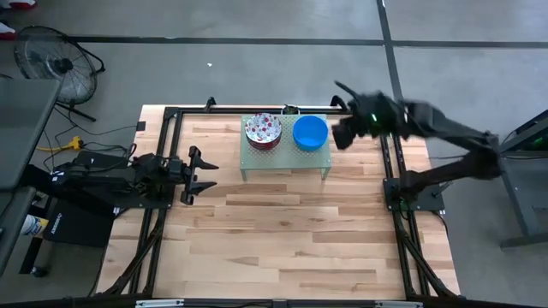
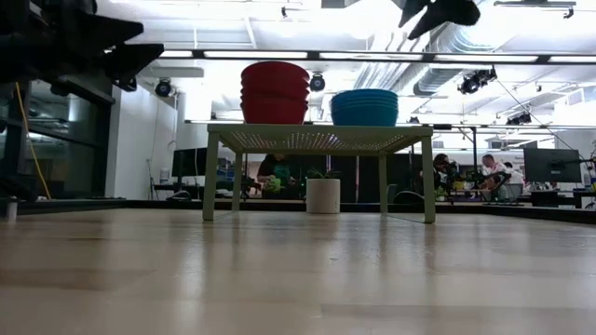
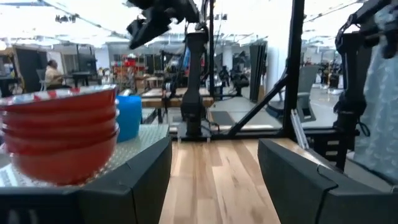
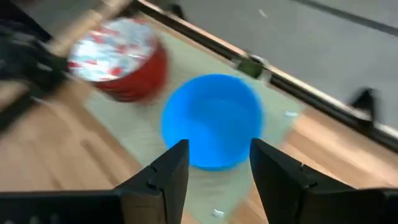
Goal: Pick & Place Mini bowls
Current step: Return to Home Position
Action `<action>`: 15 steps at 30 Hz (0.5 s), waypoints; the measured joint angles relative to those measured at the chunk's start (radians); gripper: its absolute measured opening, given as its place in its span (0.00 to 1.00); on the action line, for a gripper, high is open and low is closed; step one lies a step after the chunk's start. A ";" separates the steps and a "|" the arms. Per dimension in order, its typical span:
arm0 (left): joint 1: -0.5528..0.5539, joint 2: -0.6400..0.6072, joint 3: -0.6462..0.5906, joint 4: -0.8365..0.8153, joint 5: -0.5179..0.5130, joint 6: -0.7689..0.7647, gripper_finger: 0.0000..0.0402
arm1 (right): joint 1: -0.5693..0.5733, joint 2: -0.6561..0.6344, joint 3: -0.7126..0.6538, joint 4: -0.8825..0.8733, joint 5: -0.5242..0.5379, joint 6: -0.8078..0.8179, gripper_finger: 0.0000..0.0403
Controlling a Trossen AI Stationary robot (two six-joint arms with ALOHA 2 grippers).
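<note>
Two stacks of mini bowls stand on the green perforated stand [image 1: 257, 159] at the table's far middle. One is red outside with a white, red-speckled inside [image 1: 263, 130] [image 2: 275, 93] [image 4: 121, 56]. The other is solid blue [image 1: 310, 133] [image 2: 364, 107] [image 4: 211, 121]. My right gripper [image 1: 342, 137] [image 4: 214, 165] hangs open above the stand's right end, slanting down toward the blue stack and clear of it. My left gripper [image 1: 205, 175] [image 3: 214, 180] rests open and level at the table's left side, pointing toward the stand.
Black frame rails [image 1: 394, 162] run along the table's left, right and far edges. A floor fan [image 1: 51, 64] stands beyond the far left corner. Bare wood lies in front of the stand. People sit in the room behind, and a white pot [image 2: 323, 195] stands beyond the stand.
</note>
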State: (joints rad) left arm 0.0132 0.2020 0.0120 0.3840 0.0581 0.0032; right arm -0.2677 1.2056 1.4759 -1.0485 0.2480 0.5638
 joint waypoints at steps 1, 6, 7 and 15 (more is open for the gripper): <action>0.000 0.000 0.000 -0.008 -0.007 0.000 0.58 | 0.031 -0.050 -0.085 0.086 0.012 0.017 0.39; 0.000 0.000 0.000 -0.023 -0.039 -0.009 0.58 | 0.164 -0.254 -0.514 0.526 -0.027 0.094 0.39; 0.000 0.000 0.000 -0.022 -0.043 -0.011 0.58 | 0.187 -0.284 -0.594 0.609 -0.042 0.108 0.39; 0.000 0.000 0.000 -0.022 -0.126 -0.076 0.58 | 0.314 -0.496 -1.069 1.112 -0.071 0.160 0.37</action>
State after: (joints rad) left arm 0.0129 0.2020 0.0120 0.3623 -0.0680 -0.0723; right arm 0.0466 0.7099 0.4071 0.0632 0.1771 0.7235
